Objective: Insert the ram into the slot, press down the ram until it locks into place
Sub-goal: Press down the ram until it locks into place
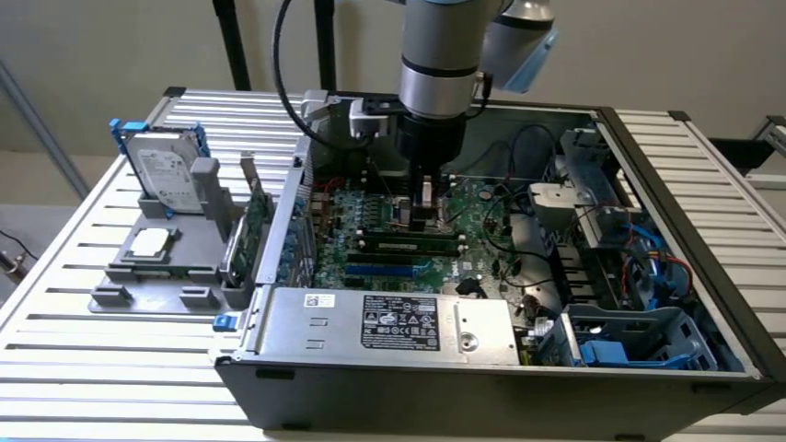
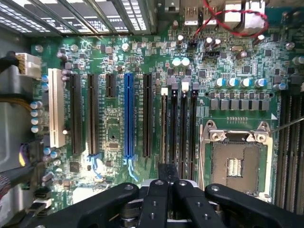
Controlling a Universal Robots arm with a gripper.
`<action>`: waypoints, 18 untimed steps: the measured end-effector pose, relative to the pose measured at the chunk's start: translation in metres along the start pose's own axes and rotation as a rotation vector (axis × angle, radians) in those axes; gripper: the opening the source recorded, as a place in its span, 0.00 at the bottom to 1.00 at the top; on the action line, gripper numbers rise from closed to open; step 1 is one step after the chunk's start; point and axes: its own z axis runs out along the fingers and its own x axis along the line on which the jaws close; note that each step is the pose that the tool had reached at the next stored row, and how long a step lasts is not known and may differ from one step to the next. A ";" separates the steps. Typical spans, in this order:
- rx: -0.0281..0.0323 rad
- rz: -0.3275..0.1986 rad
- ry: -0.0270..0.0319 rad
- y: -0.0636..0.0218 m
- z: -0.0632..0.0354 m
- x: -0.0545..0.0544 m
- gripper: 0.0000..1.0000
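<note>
One ram (image 2: pixel 164 128) apparently edge-on, parallel with slot (image 2: pixel 174 126).

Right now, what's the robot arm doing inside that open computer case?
The gripper is down over the motherboard inside the open computer case, at the bank of long black memory slots. The ram stands on edge in the slot directly beneath it. Whether it has locked into place can't be told.

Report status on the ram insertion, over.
Gripper down over the large green motherboard. Long thin green ram stick sits in the narrow black plastic slot beside three alike. Locked or not: cannot tell.
</note>
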 end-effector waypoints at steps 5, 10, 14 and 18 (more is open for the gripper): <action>-0.0012 0.000 -0.0009 -0.0004 -0.0177 0.002 0.11; -0.0011 0.000 -0.0011 -0.0004 -0.0176 0.002 0.11; -0.0012 0.000 -0.0010 -0.0004 -0.0177 0.002 0.11; -0.0011 0.000 -0.0011 -0.0004 -0.0177 0.002 0.11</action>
